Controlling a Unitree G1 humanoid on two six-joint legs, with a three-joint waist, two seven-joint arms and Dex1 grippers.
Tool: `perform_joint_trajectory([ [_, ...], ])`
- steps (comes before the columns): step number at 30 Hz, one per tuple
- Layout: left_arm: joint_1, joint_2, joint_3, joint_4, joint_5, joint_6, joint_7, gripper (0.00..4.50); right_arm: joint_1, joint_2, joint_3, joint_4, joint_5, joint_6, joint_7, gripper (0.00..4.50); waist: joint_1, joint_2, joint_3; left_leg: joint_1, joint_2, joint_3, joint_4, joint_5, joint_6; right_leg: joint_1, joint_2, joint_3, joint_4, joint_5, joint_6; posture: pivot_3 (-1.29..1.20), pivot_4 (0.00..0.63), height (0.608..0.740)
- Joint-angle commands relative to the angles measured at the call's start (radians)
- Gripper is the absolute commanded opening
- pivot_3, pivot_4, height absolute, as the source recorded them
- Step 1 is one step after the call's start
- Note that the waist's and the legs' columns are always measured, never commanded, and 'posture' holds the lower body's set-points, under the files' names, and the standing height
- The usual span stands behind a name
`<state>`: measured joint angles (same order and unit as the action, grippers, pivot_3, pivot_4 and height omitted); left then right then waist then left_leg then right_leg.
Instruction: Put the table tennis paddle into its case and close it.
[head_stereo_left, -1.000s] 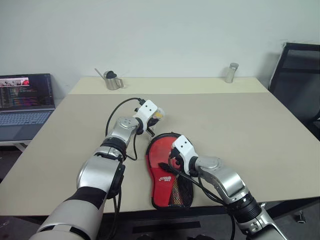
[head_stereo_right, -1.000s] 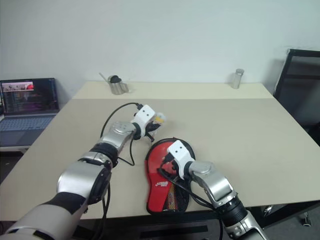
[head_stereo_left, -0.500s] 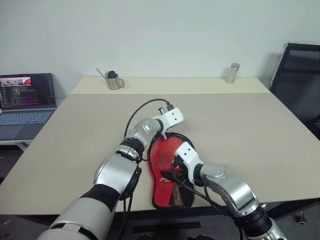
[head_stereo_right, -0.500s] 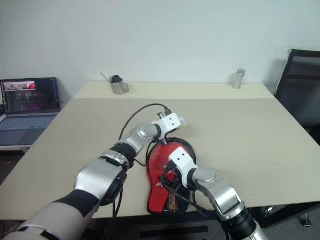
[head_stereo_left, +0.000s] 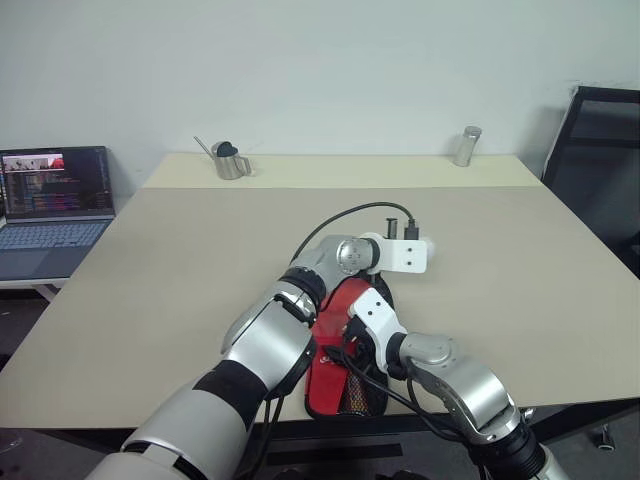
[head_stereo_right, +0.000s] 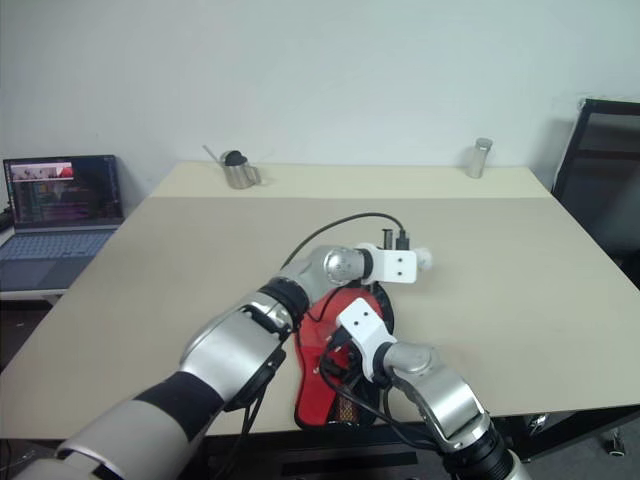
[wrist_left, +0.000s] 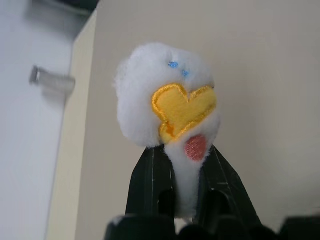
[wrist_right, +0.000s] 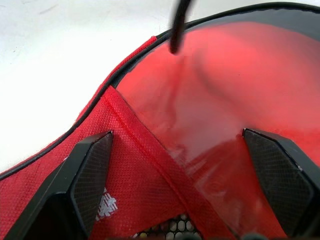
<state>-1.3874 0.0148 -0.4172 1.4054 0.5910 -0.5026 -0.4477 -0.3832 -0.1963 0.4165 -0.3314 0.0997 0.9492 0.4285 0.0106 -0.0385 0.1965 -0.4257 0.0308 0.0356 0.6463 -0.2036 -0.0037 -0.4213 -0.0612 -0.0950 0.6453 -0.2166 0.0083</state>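
Robot arms cover much of the case.

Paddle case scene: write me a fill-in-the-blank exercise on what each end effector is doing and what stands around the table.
1. The left end effector is shut on a white plush ____ with a yellow beak.
2. The right end effector, over the red case, has its fingers ____.
3. Left of the table sits an open ____.
4. The small metal pitcher stands at the table's ____ edge.

Missing words: toy; open; laptop; far
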Motion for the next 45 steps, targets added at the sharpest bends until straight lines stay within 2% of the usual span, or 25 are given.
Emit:
perform_joint_trajectory([
  [1, -0.059, -0.028, 0.028, -0.036, -0.032, -0.047, -0.007, 0.1, 0.041, -0.004, 0.052, 0.074, 0.01, 0.071, 0.009, 4.5, 0.0, 0.0, 0.0, 0.0, 0.0, 0.0, 0.0, 0.0, 0.0, 0.0, 0.0, 0.0, 0.0, 0.0, 0.0, 0.0, 0.15, 0.74],
  [7, -0.018, -0.029, 0.041, -0.032, -0.052, -0.037, -0.107, 0.1, 0.033, 0.002, 0.052, 0.083, 0.01, 0.065, 0.01, 4.5, -0.001, 0.0, 0.0, 0.0, 0.0, 0.0, 0.0, 0.0, 0.0, 0.0, 0.0, 0.0, 0.0, 0.0, 0.0, 0.0, 0.15, 0.74],
  [9, 0.004, -0.027, 0.059, -0.031, -0.074, -0.02, -0.159, 0.84, 0.033, 0.003, 0.053, 0.086, 0.01, 0.061, 0.011, 4.5, -0.003, 0.0, 0.0, 0.0, 0.0, 0.0, 0.0, 0.0, 0.0, 0.0, 0.0, 0.0, 0.0, 0.0, 0.0, 0.0, 0.15, 0.74],
  [10, 0.012, -0.027, 0.066, -0.03, -0.082, -0.01, -0.18, 1.06, 0.033, 0.003, 0.054, 0.087, 0.01, 0.06, 0.011, 4.5, -0.004, 0.001, -0.001, 0.0, 0.0, 0.0, 0.0, 0.0, 0.0, 0.0, 0.0, 0.0, 0.0, 0.0, 0.0, 0.0, 0.15, 0.74],
  [19, 0.053, -0.015, 0.11, -0.046, -0.148, -0.061, -0.33, 4.44, 0.008, 0.015, 0.057, 0.126, 0.006, 0.041, 0.016, 4.5, -0.01, 0.003, -0.004, 0.0, 0.0, 0.0, 0.0, 0.0, 0.0, 0.0, 0.001, 0.0, 0.001, 0.0, 0.0, 0.0, 0.15, 0.74],
  [22, 0.051, 0.003, 0.13, -0.051, -0.169, -0.067, -0.351, 4.44, -0.009, 0.023, 0.052, 0.141, 0.011, 0.04, 0.024, 4.5, -0.013, 0.003, -0.005, 0.001, 0.0, 0.0, 0.0, 0.0, 0.0, 0.0, 0.001, 0.0, 0.001, 0.0, 0.0, 0.0, 0.15, 0.74],
  [29, 0.008, 0.145, 0.126, -0.057, -0.135, -0.003, -0.2, 4.44, -0.046, 0.027, 0.027, 0.167, 0.013, 0.024, 0.04, 4.5, -0.017, 0.004, -0.006, 0.006, 0.001, 0.0, 0.0, 0.0, 0.0, 0.002, 0.004, 0.001, 0.003, 0.0, 0.0, 0.0, 0.15, 0.74],
  [33, -0.007, 0.216, 0.143, -0.061, -0.157, 0.027, -0.179, 4.44, -0.052, 0.025, 0.007, 0.151, 0.036, 0.015, 0.069, 4.5, -0.015, 0.004, -0.006, 0.006, 0.002, 0.0, 0.0, 0.0, 0.0, 0.002, 0.004, 0.001, 0.003, 0.0, 0.0, 0.0, 0.15, 0.74],
  [35, -0.013, 0.248, 0.22, -0.068, -0.245, 0.067, -0.258, 4.44, -0.055, 0.032, -0.014, 0.117, 0.059, 0.023, 0.081, 4.5, -0.015, 0.004, -0.006, 0.005, 0.002, 0.0, 0.0, 0.0, 0.0, 0.002, 0.004, 0.002, 0.002, 0.0, 0.0, 0.0, 0.15, 0.74],
  [38, 0.007, 0.294, 0.358, -0.094, -0.408, 0.165, -0.462, 4.44, -0.074, 0.045, -0.065, 0.045, 0.117, 0.068, 0.098, 4.5, -0.016, 0.004, -0.006, 0.004, 0.002, 0.001, 0.0, 0.0, 0.0, 0.001, 0.004, 0.002, 0.002, 0.0, 0.0, 0.0, 0.15, 0.74],
  [41, 0.057, 0.335, 0.411, -0.13, -0.485, 0.269, -0.624, 4.44, -0.099, 0.042, -0.09, -0.013, 0.161, 0.099, 0.116, 4.5, -0.016, 0.004, -0.006, 0.001, 0.001, 0.0, -0.001, 0.0, 0.0, -0.001, 0.005, 0.001, 0.002, 0.0, -0.001, 0.0, 0.15, 0.74],
  [45, 0.133, 0.385, 0.432, -0.201, -0.538, 0.376, -0.731, 4.44, -0.132, 0.026, -0.133, -0.09, 0.224, 0.153, 0.13, 4.5, -0.017, 0.004, -0.006, 0.001, 0.001, 0.0, -0.001, 0.0, 0.0, -0.002, 0.005, 0.001, 0.002, -0.001, -0.002, 0.0, 0.15, 0.74],
])
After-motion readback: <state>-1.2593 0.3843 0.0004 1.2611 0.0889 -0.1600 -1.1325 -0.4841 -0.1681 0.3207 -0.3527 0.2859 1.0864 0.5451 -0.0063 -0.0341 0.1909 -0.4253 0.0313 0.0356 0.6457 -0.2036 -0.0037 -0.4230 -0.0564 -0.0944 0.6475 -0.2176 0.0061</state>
